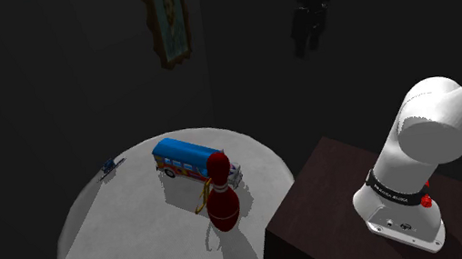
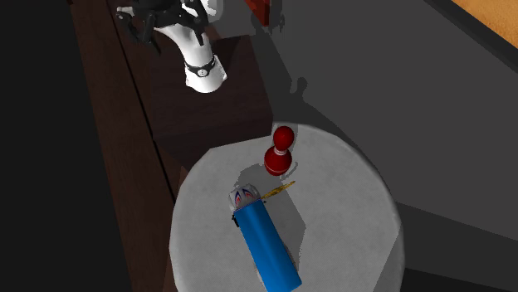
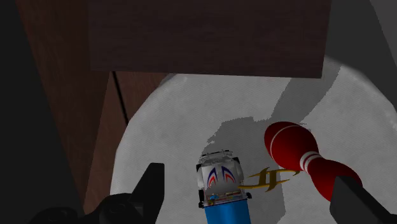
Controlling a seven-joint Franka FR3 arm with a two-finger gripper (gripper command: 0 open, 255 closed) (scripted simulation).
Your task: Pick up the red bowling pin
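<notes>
Shoulder view: I'm seeing the gripper [image 1: 309, 40] hanging high over the round table [image 1: 114, 226] — the red bowling pin [image 1: 222, 203] is standing upright just beside the toy bus [image 1: 189, 155]. Second exterior view: the red bowling pin is sitting between the toy bus and the stand [image 2: 207, 112]. Wrist view — the fingers [image 3: 153, 181] are gaping wide, gripping nothing.

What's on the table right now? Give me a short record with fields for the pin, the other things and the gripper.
target: red bowling pin, upright on the round table
beside it: toy bus with a blue roof, apart from the pin
small item: gold object by the bus's front
near the rim: small blue object
gripper: gripper open, high above the table, holding nothing
</notes>
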